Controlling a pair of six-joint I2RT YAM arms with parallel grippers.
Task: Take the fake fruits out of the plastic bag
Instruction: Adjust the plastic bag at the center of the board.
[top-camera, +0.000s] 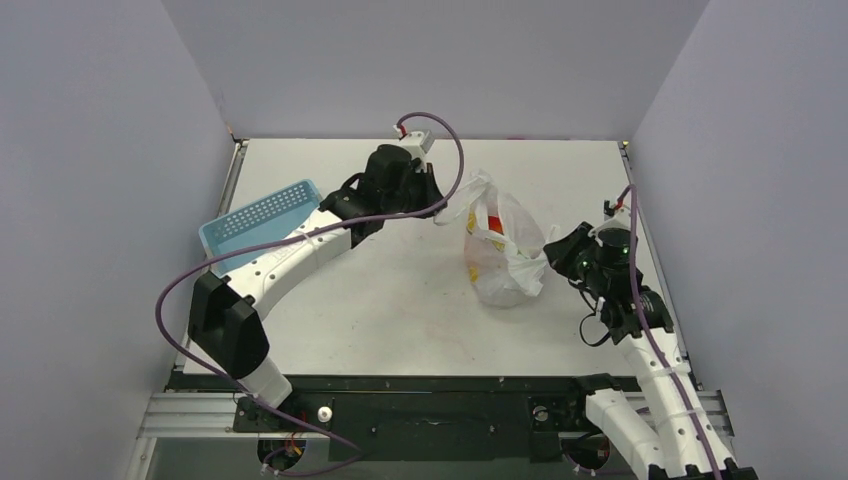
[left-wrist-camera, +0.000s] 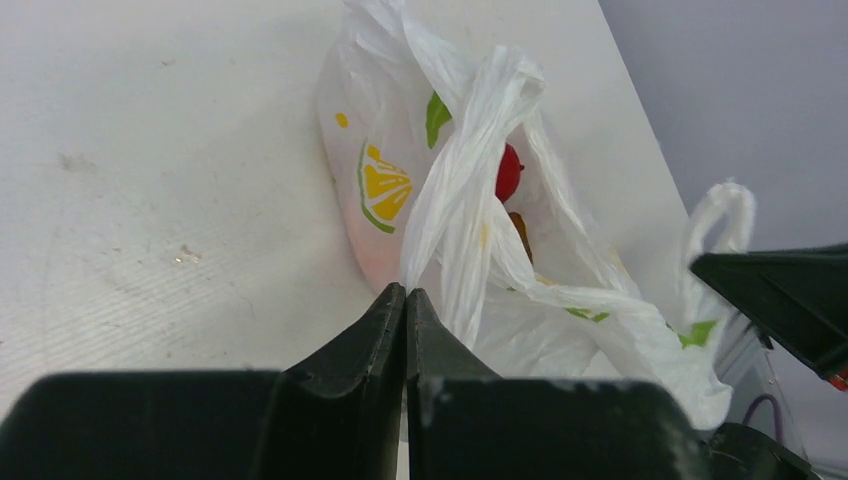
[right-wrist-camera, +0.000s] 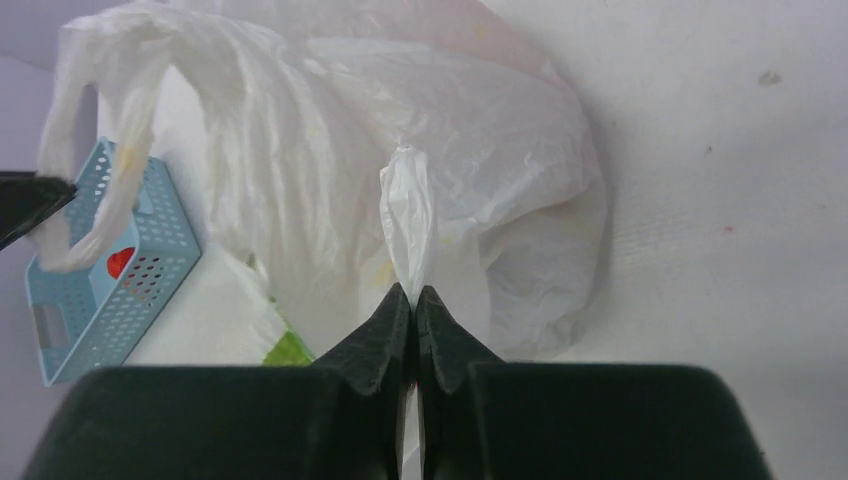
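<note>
From the top view I saw the plastic bag (top-camera: 508, 258) standing right of centre on the table (top-camera: 380, 320), bulging at the bottom, with red showing through its film. The left gripper (top-camera: 437, 202) reached in from the far left and held a handle loop (top-camera: 458, 208) stretched towards itself. The right gripper (top-camera: 551, 252) was pressed against the bag's right side. The blue perforated basket (top-camera: 262, 220) sat well apart at the far left, partly behind the left arm. In the left wrist view the two fingers were pressed together, and a twisted strand of the handle ran down to their tips, so I read them as clamped on it. Past that strand the bag's mouth gaped, and inside it lay a red fake fruit (left-wrist-camera: 508, 172) with a brownish piece (left-wrist-camera: 520, 235) just below. A lemon-slice print (left-wrist-camera: 384, 186) marked the bag's left wall, and the other gripper's dark body showed at the right edge. In the right wrist view the fingers were likewise together, pinching a narrow fold of the bag's film that rose from their tips. The basket was visible beyond the bag on the left, with a red patch in it that I could not identify.
</note>
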